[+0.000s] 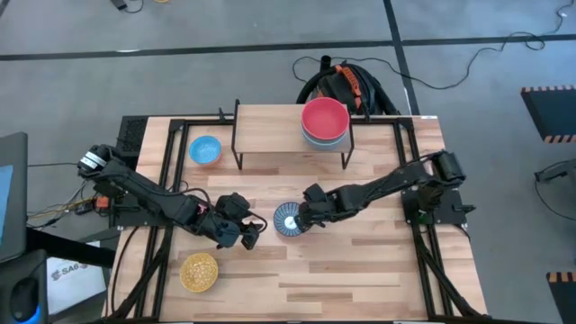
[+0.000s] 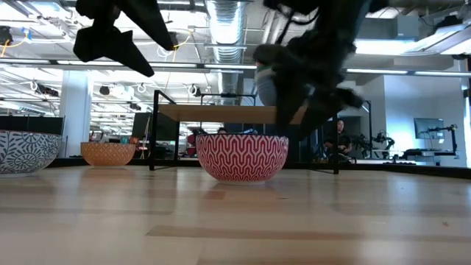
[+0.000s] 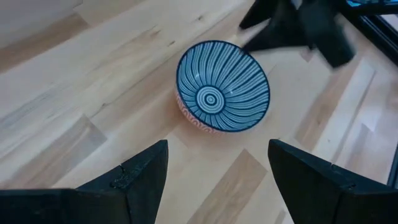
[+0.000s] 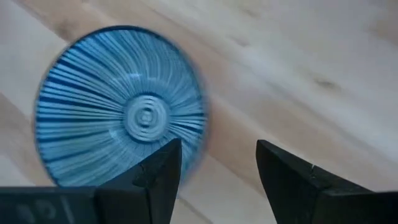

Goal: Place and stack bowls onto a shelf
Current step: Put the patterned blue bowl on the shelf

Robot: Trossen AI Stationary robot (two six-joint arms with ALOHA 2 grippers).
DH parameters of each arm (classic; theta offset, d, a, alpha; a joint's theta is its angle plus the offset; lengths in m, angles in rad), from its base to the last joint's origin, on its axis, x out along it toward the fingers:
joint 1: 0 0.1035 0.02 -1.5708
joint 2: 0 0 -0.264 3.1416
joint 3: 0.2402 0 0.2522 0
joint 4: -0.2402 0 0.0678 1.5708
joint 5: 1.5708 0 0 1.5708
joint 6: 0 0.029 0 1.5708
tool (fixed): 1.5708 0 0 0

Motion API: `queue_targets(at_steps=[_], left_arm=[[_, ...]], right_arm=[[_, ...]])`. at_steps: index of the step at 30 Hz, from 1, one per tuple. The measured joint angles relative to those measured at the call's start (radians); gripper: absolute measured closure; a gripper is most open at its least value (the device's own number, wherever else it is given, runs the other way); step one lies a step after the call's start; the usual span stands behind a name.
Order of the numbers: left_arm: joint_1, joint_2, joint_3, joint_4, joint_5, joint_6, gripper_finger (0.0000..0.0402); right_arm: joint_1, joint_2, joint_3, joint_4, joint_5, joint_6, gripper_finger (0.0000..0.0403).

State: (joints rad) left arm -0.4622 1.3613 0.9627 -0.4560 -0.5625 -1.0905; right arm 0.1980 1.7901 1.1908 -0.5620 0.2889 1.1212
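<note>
Blue-and-white striped bowl (image 1: pixel 288 219) upright near the middle of the worktop (image 1: pixel 360 270), nothing inside, its outside red-and-white patterned in the low view; right gripper (image 1: pixel 310 216) at its right rim, fingers parted, holding nothing; left gripper (image 1: pixel 255 229) just beside its left side, fingers spread wide, also holding nothing. On the shelf (image 1: pixel 270 130) at the back edge, toward its right end, red bowl (image 1: pixel 325 117) nested on a pale grey-blue bowl (image 1: pixel 322 139); nothing in the red one. Light blue bowl (image 1: pixel 205 149) on the worktop just left of the shelf; yellow bowl (image 1: pixel 199 271) near the front-left corner; both without contents.
</note>
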Motion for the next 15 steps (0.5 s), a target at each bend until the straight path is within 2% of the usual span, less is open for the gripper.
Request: queue_targets(at_steps=[4, 15], left_arm=[[0.003, 0.000, 0.000, -0.003, -0.018, 0.011, 0.0141], [0.003, 0.000, 0.000, -0.027, -0.039, -0.003, 0.0141]], right_arm=[[-0.017, 0.029, -0.001, 0.046, -0.041, -0.028, 0.0168], [-0.076, 0.048, -0.001, 0.078, -0.070, -0.092, 0.0175]])
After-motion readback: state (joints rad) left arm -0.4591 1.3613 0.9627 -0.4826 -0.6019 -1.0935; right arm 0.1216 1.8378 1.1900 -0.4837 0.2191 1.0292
